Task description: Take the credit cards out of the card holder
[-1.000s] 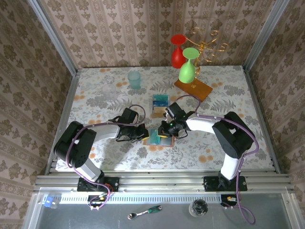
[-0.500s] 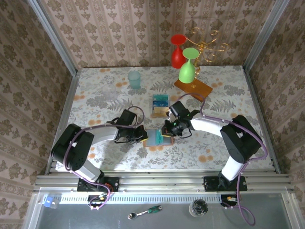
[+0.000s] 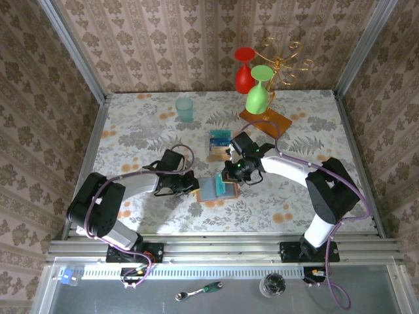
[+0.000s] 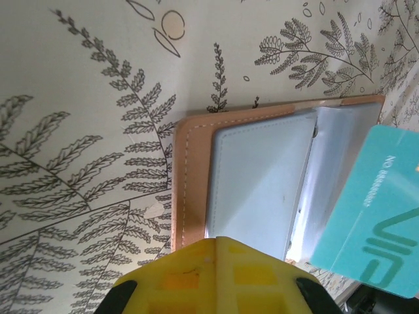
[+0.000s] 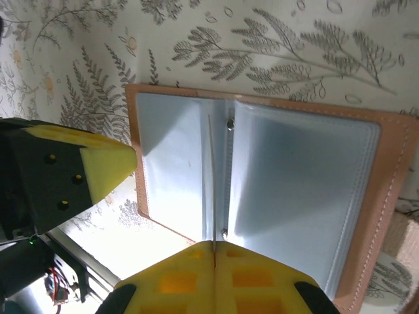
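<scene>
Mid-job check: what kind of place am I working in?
Likely a staged robot test booth: wallpaper panels in an aluminium frame, a floral tablecloth, and a mounting rail along the near edge.

- I see the card holder [image 3: 208, 191] lying open and flat, tan leather rim around grey-blue panels.
- A teal card [image 4: 366, 219] hangs tilted over one panel.
- The stacked cards [image 3: 220, 142], teal and tan, lie near its far side.
</scene>
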Robot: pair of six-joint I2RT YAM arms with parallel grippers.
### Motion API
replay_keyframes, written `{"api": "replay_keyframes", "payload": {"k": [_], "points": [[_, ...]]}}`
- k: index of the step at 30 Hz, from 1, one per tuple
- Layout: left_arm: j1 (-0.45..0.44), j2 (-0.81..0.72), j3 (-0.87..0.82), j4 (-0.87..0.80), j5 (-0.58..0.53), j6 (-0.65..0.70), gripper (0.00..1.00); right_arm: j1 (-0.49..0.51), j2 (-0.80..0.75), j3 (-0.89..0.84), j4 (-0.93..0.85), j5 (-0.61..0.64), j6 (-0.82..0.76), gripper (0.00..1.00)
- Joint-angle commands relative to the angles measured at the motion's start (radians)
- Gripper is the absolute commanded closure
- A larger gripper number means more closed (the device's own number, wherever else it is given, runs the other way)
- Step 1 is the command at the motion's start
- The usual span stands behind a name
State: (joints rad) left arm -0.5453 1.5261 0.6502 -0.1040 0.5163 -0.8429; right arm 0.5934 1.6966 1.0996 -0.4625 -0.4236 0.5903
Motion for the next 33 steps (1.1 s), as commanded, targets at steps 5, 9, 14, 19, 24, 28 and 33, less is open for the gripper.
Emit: {"api": "replay_keyframes", "payload": {"k": [5, 9, 14, 19, 24, 28, 33], "points": [[0.021, -0.037, 0.034, -0.044, 0.002, 0.041, 0.96, -0.003, -0.017, 0.144, -0.233, 0.087, -0.328, 0.95], [0.022, -0.049, 0.034, -0.049, 0.000, 0.044, 0.96, 0.000, 0.005, 0.234, -0.354, 0.161, -0.546, 0.95], [0.025, -0.066, 0.031, -0.064, -0.008, 0.050, 0.95, 0.002, 0.046, 0.354, -0.477, 0.241, -0.811, 0.96], [0.032, -0.088, 0.025, -0.079, -0.015, 0.053, 0.95, 0.003, 0.101, 0.469, -0.572, 0.323, -1.036, 0.97], [0.041, -0.104, 0.024, -0.086, -0.018, 0.053, 0.95, 0.002, 0.185, 0.605, -0.648, 0.384, -1.182, 0.97], [0.044, -0.114, 0.031, -0.090, -0.013, 0.059, 0.93, -0.002, 0.257, 0.708, -0.700, 0.434, -1.249, 0.99], [0.052, -0.127, 0.032, -0.097, -0.026, 0.062, 0.89, -0.015, 0.336, 0.843, -0.735, 0.459, -1.292, 0.99]]}}
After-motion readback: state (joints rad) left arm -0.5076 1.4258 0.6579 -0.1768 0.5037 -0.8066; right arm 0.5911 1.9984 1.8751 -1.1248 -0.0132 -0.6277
